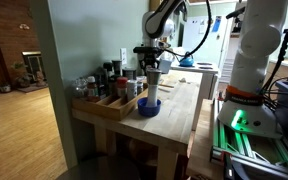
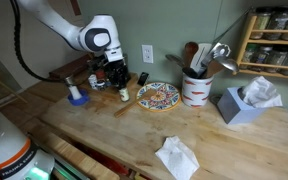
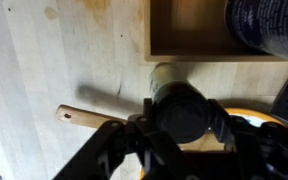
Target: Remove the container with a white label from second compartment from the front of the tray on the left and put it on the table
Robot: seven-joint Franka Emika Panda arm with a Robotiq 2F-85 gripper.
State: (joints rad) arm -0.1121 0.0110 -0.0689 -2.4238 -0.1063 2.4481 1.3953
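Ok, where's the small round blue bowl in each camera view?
In an exterior view: the round blue bowl at the light-wood table's near edge, right of the light-wood tray.
In an exterior view: far left, left of the gripper.
Wrist view: not in it.
Shared landmark: the gripper, close to the bowl.

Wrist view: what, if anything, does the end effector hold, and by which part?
A dark-lidded container, apparently gripped on either side of its lid.
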